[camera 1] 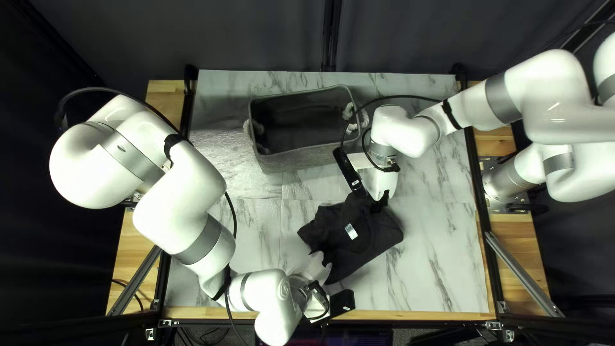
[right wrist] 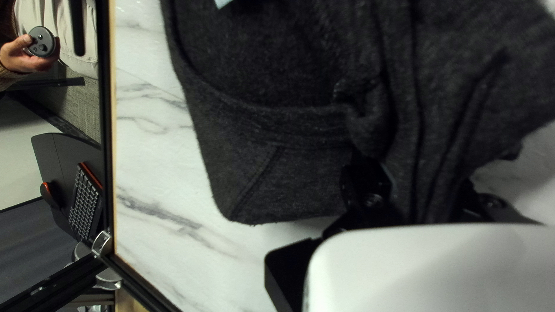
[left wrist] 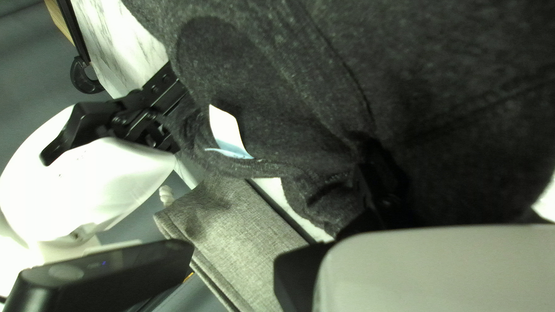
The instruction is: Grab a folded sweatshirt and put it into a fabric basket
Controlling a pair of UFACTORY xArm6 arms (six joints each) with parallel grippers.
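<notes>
The dark grey folded sweatshirt [camera 1: 368,240] lies rumpled on the table below the basket in the top left view, a white label near its middle. My left gripper [camera 1: 325,272] is at its near-left edge, my right gripper [camera 1: 378,200] at its far edge. In the left wrist view creases of the sweatshirt [left wrist: 277,75] gather at my left gripper [left wrist: 387,185], shut on the cloth, one finger hidden. Dark cloth of the sweatshirt [right wrist: 272,167] is bunched between both fingers of my right gripper [right wrist: 428,196], shut on it. The grey fabric basket [camera 1: 301,160] stands beyond, its inside visible.
Rope handles [camera 1: 350,118] stick out at the basket's ends, the right one close to my right gripper's mount. Marble-patterned table [camera 1: 442,256] shows right of the sweatshirt. Past the table edge, a hand [right wrist: 20,55] holds a round controller, near a keyboard [right wrist: 85,202].
</notes>
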